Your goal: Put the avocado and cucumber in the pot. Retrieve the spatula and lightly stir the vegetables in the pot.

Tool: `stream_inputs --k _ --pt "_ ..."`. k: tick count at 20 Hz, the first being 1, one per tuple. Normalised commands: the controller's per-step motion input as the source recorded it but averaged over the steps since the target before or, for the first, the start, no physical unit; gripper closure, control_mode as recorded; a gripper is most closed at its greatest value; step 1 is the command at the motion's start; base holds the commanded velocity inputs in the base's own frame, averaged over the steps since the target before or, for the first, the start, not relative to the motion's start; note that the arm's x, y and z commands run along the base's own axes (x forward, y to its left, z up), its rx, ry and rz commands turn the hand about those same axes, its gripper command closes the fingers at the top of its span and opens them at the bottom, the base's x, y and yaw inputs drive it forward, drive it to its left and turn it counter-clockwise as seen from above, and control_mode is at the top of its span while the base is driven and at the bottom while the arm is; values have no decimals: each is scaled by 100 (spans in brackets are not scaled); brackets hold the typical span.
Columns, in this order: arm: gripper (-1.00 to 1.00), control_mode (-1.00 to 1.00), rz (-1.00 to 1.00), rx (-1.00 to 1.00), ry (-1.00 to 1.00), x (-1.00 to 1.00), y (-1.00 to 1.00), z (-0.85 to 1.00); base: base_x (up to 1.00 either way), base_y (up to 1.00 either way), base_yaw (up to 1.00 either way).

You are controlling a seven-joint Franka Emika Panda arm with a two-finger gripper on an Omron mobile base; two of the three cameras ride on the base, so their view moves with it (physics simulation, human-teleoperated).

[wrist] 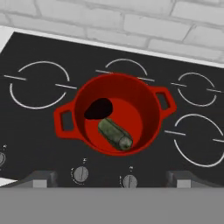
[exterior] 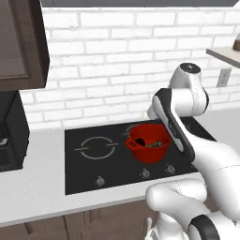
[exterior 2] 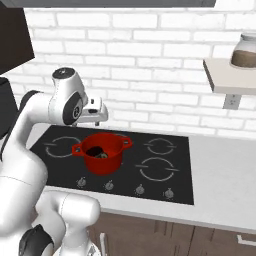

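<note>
The red pot (wrist: pixel 114 114) stands on the black cooktop (exterior: pixel 89 173), near the middle of it, with one loop handle to each side. Inside the pot lie both vegetables: the dark avocado (wrist: pixel 98 108) rests at the left part of the bottom, and the olive-green cucumber (wrist: pixel 115 134) lies just beside it, slanted, with its cut end pointing toward the near right wall. The two seem to touch or almost touch; I cannot tell which. In the left base view the avocado (exterior: pixel 141 140) and the cucumber (exterior: pixel 155 144) show as small dark shapes inside the pot (exterior: pixel 146 143), and in the right base view the pot (exterior 2: pixel 102 151) is seen in front of the arm. The gripper (exterior 2: pixel 100 116) hangs above the near side of the pot, away from the white brick wall (exterior 2: pixel 150 60). In the hand view its two fingertips (wrist: pixel 41 178) stand far apart at the bottom edge, so the jaws are wide open and nothing is between them. A row of round knobs (wrist: pixel 80 174) runs along the near edge of the cooktop. On the right, a shelf (exterior 2: pixel 231 75) on the wall carries a glass jar (exterior 2: pixel 245 50). The grey counter (exterior: pixel 33 187) surrounds the cooktop.
</note>
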Motion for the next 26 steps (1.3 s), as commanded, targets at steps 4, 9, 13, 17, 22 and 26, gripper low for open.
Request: stream_inputs --k 4,9,13,17,22,26 --pt "-100 -100 0 1 -16 -56 -18 1 0 0 0" --pt "-100 -100 0 0 0 -1 0 0 0 0 0" --pt "-100 -100 0 0 0 -20 0 0 0 0 0" --pt "-100 -100 0 0 0 -6 0 0 0 0 0" --pt "-100 100 0 0 0 0 0 0 -10 -60 -1" --pt "-100 100 0 0 0 0 0 0 -16 -100 -1"
